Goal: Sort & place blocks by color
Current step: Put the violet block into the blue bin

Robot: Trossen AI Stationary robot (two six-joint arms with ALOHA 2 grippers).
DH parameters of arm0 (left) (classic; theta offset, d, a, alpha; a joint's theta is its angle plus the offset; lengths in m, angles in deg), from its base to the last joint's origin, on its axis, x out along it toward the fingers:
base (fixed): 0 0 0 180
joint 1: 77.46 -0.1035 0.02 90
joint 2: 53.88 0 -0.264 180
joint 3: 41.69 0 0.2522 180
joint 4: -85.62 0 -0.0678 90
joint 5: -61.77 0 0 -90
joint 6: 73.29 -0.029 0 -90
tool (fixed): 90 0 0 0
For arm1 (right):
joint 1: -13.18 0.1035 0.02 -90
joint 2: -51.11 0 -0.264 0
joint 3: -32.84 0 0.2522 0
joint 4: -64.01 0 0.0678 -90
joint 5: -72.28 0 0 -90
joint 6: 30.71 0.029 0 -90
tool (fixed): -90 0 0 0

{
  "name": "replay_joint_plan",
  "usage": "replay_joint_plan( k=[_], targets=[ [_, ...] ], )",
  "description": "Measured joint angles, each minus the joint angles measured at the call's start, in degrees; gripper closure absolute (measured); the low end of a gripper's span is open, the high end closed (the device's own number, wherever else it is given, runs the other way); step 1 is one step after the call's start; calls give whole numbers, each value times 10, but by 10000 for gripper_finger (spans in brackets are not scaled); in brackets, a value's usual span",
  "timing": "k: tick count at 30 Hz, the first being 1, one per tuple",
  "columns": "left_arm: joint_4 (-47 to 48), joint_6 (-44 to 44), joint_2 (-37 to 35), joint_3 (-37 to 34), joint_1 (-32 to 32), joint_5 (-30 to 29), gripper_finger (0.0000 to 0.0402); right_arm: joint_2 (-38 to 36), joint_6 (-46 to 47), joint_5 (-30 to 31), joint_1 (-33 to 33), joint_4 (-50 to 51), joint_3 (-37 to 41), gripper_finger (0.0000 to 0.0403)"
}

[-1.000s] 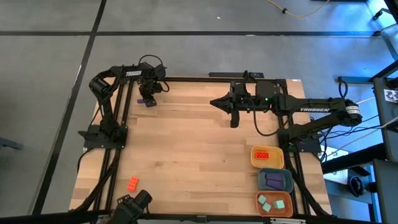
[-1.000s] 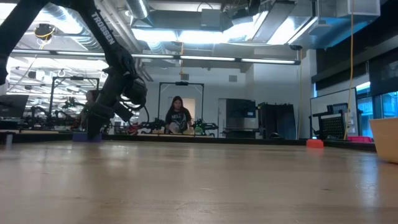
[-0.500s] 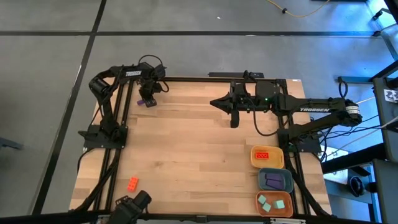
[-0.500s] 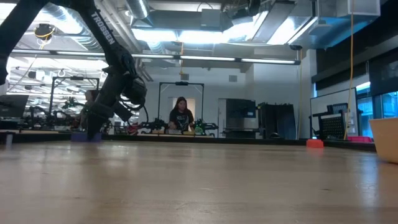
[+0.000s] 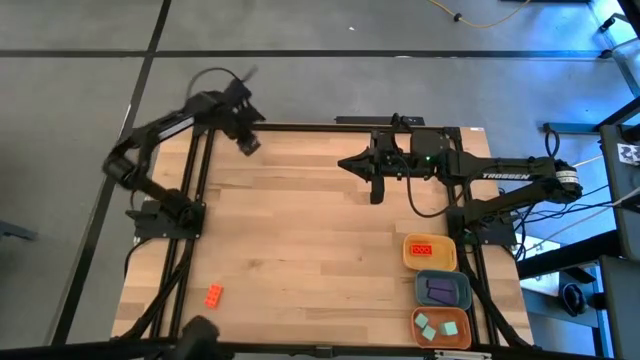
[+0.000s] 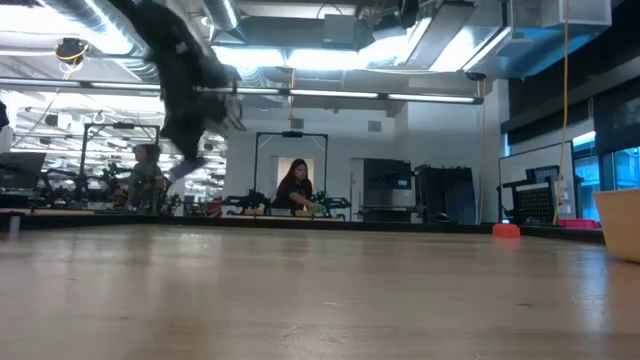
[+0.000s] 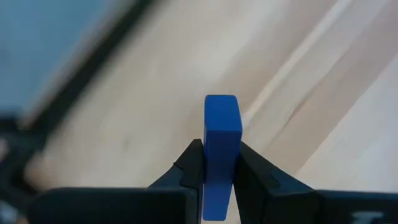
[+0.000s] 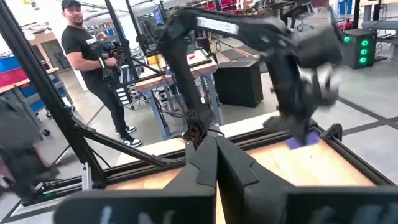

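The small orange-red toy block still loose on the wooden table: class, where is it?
In the high view the orange-red block lies near the table's front-left corner, far from the three trays at the front right.

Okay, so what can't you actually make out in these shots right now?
- High view: the block in the left tool is smeared by motion blur.
- Low view: the trays are cut off at the edge; only one rim shows.
- High view: the teal blocks are too small to tell their shapes.
- Right wrist view: the right tool hides the table ahead.
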Motion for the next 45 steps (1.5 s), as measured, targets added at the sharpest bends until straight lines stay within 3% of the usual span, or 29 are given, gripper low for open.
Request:
replay_joint_plan(
  k=[5,14,25,29,33,36,41,45],
  targets=[
    [-130,93,-119,0,10,71,356,0,0,0,0,1,0,403],
    [-295,197,-245,0,112,82,356,0,-12,-1,0,1,0,403],
    [-459,221,-261,0,318,25,356,0,-13,-16,0,1,0,403],
    [-485,208,-261,0,387,21,356,0,-13,-16,0,1,0,403],
    [-503,192,-261,-3,444,-21,356,0,-13,-16,0,1,0,403],
    [-560,191,-261,-33,474,-53,356,0,-13,-16,0,0,0,403],
    [-690,222,-260,-107,489,-53,356,0,-13,-16,0,-1,0,403],
    [-719,227,-260,-125,489,-53,356,0,-13,-16,0,-2,0,403]
  ],
)
